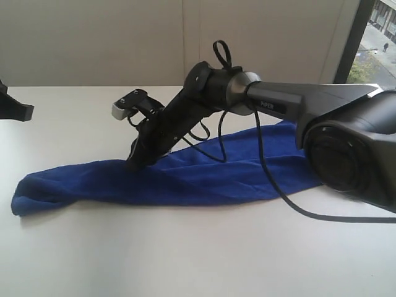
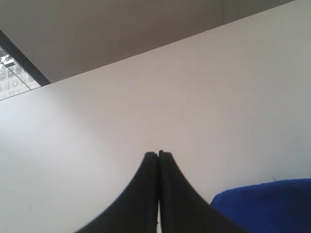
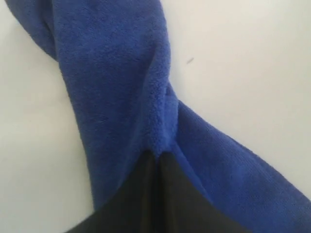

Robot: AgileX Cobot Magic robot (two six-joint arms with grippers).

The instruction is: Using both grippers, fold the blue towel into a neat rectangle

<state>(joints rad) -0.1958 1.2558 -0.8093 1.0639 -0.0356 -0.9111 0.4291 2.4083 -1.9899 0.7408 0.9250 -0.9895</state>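
Right hand [image 3: 158, 155] seemingly pinching fuzzy blue towel [image 3: 112, 87] ridge | left hand [image 2: 158, 154] pressed together

The right arm [image 1: 278, 102] slopes down from the right, the right gripper [image 3: 158, 156] pinched closed on a fold of the blue towel [image 3: 112, 87], while the left gripper [image 2: 159, 155] sits well apart, jaws pressed together.

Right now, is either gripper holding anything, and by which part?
The right gripper pinches the blue towel at a fold along one long edge. The left gripper is shut, holding nothing.
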